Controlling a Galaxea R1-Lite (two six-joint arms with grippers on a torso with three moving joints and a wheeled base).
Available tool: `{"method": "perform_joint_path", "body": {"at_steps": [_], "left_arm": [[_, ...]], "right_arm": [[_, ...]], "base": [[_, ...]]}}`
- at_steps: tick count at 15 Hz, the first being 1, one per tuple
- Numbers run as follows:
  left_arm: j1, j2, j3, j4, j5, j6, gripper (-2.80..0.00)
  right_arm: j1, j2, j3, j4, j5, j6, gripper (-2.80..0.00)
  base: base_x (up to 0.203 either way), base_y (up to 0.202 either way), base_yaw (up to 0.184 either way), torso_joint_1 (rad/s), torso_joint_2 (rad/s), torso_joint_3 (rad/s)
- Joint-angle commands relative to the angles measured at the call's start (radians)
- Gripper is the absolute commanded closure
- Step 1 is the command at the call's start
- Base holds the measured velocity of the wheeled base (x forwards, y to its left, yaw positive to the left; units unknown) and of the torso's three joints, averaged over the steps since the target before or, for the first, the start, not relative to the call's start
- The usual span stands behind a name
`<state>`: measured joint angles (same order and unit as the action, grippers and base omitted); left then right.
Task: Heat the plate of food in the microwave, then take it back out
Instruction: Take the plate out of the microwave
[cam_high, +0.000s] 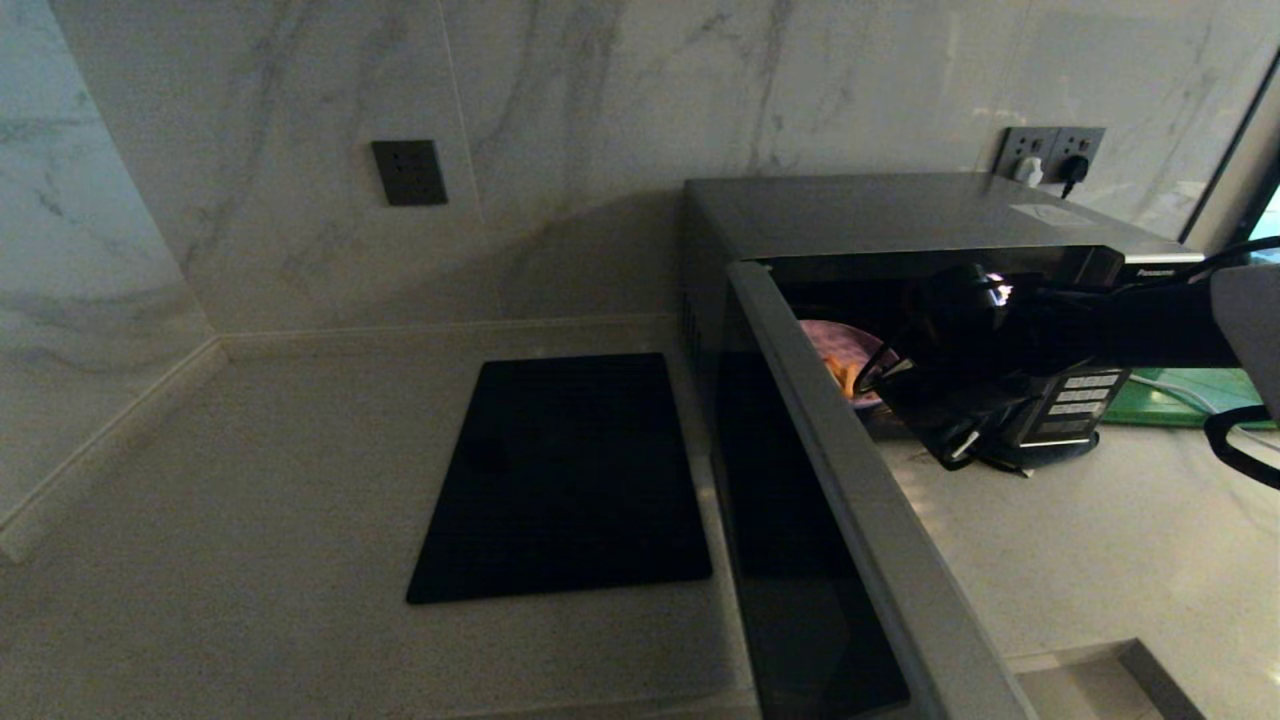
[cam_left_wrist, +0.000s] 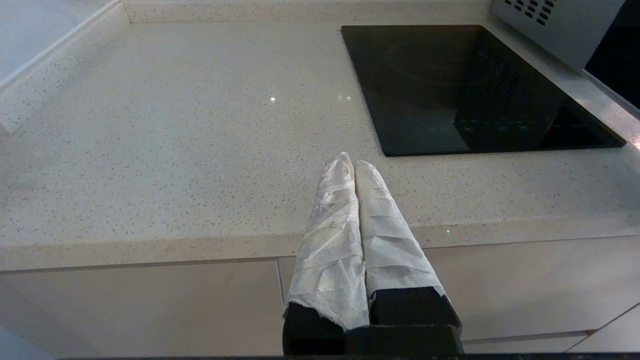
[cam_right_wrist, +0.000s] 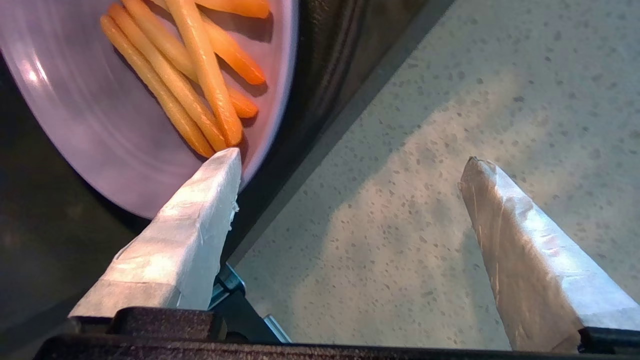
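Note:
The dark grey microwave stands on the counter with its door swung wide open toward me. Inside, near the opening, sits the pale lilac plate of food, with orange sticks on the plate. My right gripper is open at the mouth of the microwave. One cloth-wrapped fingertip lies over the plate's rim; whether it touches I cannot tell. The other is over the speckled counter outside. My left gripper is shut and empty, parked over the counter's front edge.
A flat black slab lies in the counter left of the microwave. A green board shows behind my right arm. Wall sockets with plugs sit above the microwave. The open door juts far out over the counter's front.

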<state>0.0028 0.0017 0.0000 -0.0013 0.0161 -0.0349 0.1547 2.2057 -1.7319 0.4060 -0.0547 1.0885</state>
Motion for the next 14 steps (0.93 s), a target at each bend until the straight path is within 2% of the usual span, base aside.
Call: {"method": "perform_joint_path", "body": {"at_steps": [1, 8, 11, 14], "left_arm": [[0.000, 0.000, 0.000, 0.000, 0.000, 0.000, 0.00], [0.000, 0.000, 0.000, 0.000, 0.001, 0.000, 0.00], [0.000, 0.000, 0.000, 0.000, -0.001, 0.000, 0.00], [0.000, 0.000, 0.000, 0.000, 0.000, 0.000, 0.00]], "right_arm": [[0.000, 0.009, -0.012, 0.002, -0.001, 0.005, -2.80], [-0.001, 0.036, -0.037, 0.002, -0.004, 0.004, -2.80], [0.000, 0.060, -0.062, 0.003, -0.098, 0.005, -2.80], [0.000, 0.061, -0.098, 0.011, -0.147, 0.021, -2.80]], "base": [[0.000, 0.000, 0.000, 0.000, 0.00, 0.000], [0.000, 0.000, 0.000, 0.000, 0.00, 0.000], [0.000, 0.000, 0.000, 0.000, 0.00, 0.000], [0.000, 0.000, 0.000, 0.000, 0.00, 0.000]]}}
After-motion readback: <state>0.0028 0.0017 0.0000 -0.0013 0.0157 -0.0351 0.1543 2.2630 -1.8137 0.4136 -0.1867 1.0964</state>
